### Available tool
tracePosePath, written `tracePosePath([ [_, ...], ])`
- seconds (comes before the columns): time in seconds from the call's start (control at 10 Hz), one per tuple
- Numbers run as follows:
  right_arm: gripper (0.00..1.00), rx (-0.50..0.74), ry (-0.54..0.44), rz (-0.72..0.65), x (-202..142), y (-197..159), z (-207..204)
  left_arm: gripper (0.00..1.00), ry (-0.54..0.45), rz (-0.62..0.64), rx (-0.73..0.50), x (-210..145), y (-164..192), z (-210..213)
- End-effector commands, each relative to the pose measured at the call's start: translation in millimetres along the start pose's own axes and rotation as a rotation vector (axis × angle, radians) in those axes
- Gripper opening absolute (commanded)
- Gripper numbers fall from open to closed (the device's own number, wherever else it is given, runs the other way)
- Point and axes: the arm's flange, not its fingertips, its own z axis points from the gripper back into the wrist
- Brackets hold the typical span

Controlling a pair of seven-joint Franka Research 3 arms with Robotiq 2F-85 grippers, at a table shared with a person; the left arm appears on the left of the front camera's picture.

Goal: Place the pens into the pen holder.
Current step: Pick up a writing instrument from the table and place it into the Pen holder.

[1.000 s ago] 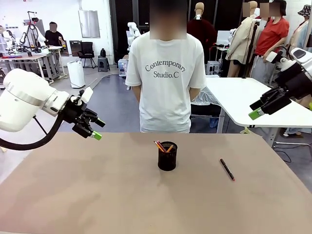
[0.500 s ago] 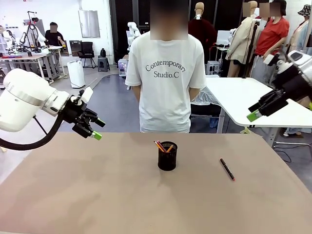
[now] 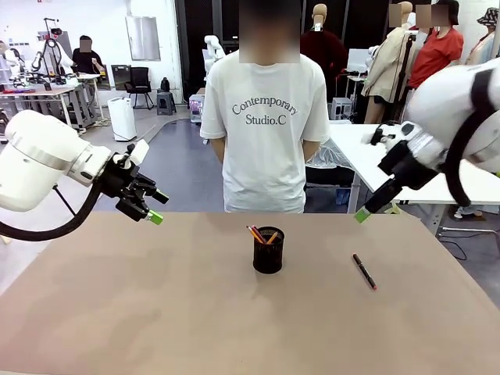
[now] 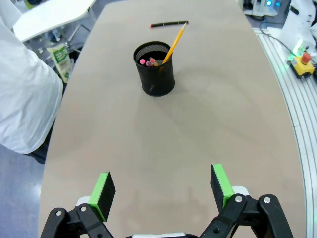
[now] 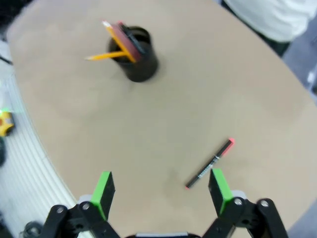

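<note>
The black mesh pen holder (image 3: 268, 250) (image 4: 154, 68) (image 5: 140, 62) stands upright mid-table. A yellow-orange pencil (image 4: 174, 42) (image 5: 106, 56) and a pinkish-red pen (image 3: 255, 233) (image 5: 121, 37) lean inside it. The black pen with a red tip (image 3: 364, 271) (image 4: 168, 23) (image 5: 209, 164) lies flat on the table right of the holder. My right gripper (image 3: 363, 212) (image 5: 161, 186) hangs open and empty above the table's far right, over that black pen. Above the far left edge my left gripper (image 3: 156, 207) (image 4: 161, 183) is open and empty, pointing toward the holder.
A person in a white T-shirt (image 3: 266, 117) stands at the table's far edge behind the holder, hands out of sight. A white table (image 3: 375, 156) sits beyond the right side. An emergency-stop box (image 4: 303, 58) lies on the rail beside the table.
My right arm has swung in from the far right, down and leftward, bringing its open gripper over the table near the black pen. The left arm and the pens have not moved.
</note>
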Motion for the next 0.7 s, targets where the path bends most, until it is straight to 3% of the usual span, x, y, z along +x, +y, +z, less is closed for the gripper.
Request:
tracePosePath([
  [0.0,1.00,-0.158,0.131,-0.085,1.2,-5.8,-20.0,1.00,-0.006,0.008,-0.004,1.2,-1.1,3.2],
  [0.1,1.00,-0.233,0.143,-0.093,-4.9,-7.3,-31.2,1.00,-0.006,0.008,-0.004,1.2,-1.1,3.2],
  [0.6,1.00,-0.383,0.180,-0.176,-33.9,-28.9,-78.5,1.00,-0.006,0.008,-0.004,1.2,-1.1,3.2],
])
